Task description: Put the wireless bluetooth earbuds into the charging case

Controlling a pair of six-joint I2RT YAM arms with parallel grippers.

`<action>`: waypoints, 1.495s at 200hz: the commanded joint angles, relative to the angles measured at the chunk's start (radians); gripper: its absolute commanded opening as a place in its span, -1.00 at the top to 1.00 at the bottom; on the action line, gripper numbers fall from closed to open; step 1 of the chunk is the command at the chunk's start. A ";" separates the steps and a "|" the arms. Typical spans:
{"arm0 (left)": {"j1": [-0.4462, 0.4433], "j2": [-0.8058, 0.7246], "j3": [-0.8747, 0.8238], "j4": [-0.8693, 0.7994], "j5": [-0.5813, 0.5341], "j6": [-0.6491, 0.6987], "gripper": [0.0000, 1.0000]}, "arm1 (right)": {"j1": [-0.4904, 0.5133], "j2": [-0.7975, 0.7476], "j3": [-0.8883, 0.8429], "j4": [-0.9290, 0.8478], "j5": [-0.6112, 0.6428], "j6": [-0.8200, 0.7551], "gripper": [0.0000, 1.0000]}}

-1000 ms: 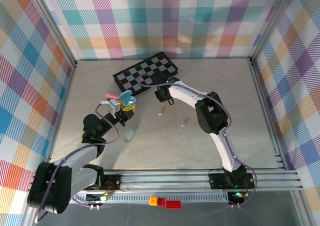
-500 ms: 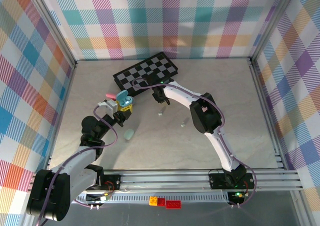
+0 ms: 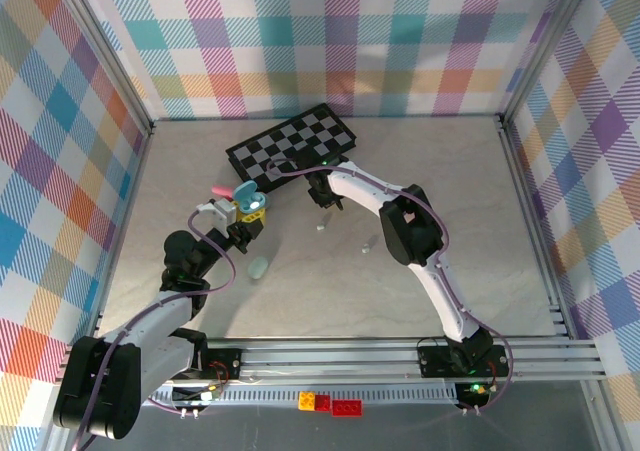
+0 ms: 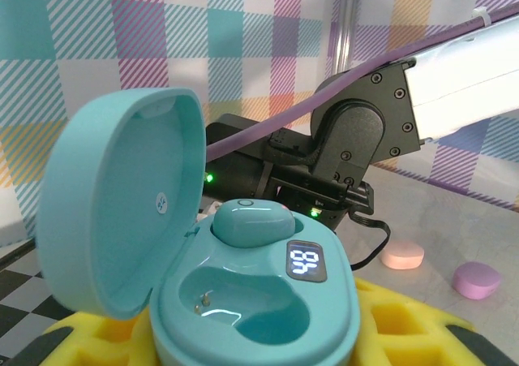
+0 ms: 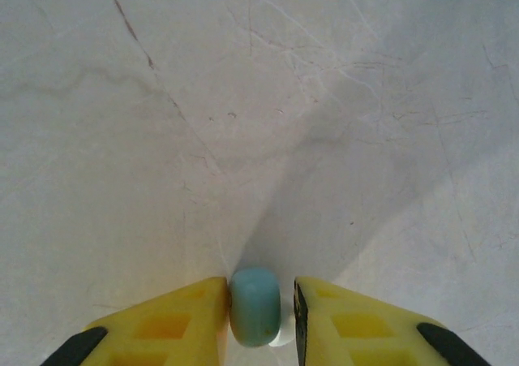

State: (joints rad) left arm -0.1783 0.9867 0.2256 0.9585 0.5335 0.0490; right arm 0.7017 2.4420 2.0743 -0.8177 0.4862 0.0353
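My left gripper (image 3: 248, 214) is shut on an open teal charging case (image 4: 255, 301), which sits between its yellow pads (image 4: 405, 333) with the lid tipped back to the left. One teal earbud (image 4: 250, 221) is seated in the far socket, the near socket is bare, and the display is lit. To the case's right, my right gripper (image 3: 322, 197) points down at the table. Its yellow fingers close round a second teal earbud (image 5: 255, 305). The left pad touches the bud, and the bud's white tip fills the sliver at the right pad.
A black-and-white checkerboard (image 3: 295, 141) lies behind both grippers. A mint oval case (image 3: 259, 268) rests on the table near my left arm. A pink case (image 4: 403, 256) and a purple case (image 4: 476, 279) lie beyond the teal case. Two small pale pieces (image 3: 320, 228) (image 3: 370, 241) lie mid-table.
My right gripper shifted slightly left toward the checkerboard and its jaws narrowed onto the teal earbud. My left gripper carried the open case a little left.
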 commanded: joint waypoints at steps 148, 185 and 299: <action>-0.047 0.084 0.043 0.026 0.044 0.084 0.29 | -0.022 -0.489 -0.423 0.186 -0.240 0.139 0.62; -0.125 0.152 0.103 0.020 0.005 0.141 0.30 | -0.027 -0.736 -0.598 0.256 -0.420 0.219 0.61; -0.370 0.392 0.274 0.084 -0.094 0.231 0.32 | -0.031 -1.030 -0.773 0.512 -0.910 0.473 0.61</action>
State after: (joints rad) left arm -0.5152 1.3598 0.4541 0.9787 0.4652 0.2436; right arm 0.6746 1.4105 1.3186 -0.3958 -0.2909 0.4393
